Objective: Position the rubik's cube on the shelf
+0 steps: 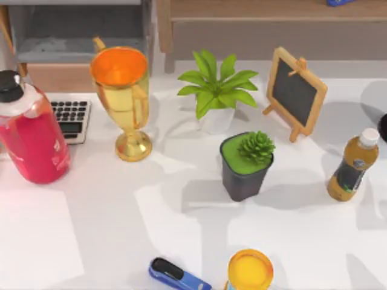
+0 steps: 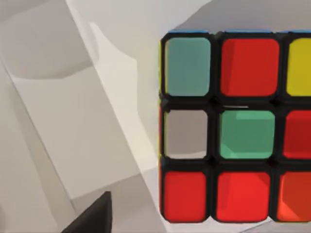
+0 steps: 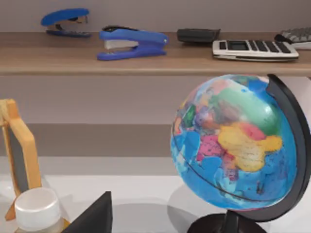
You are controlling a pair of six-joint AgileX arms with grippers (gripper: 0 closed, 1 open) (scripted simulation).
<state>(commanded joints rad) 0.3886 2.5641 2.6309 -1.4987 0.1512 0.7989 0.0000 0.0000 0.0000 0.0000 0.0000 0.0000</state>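
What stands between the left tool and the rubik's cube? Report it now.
Nothing visible does. The left wrist view looks straight at the rubik's cube, close up on the white table, with bare tabletop beside it.

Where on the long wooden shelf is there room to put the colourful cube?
In the right wrist view, the light-brown wooden shelf looks crowded: two blue staplers, a dark flat object and a white calculator lie along it. A bare strip runs along its front edge. The rubik's cube sits close under the left wrist camera.
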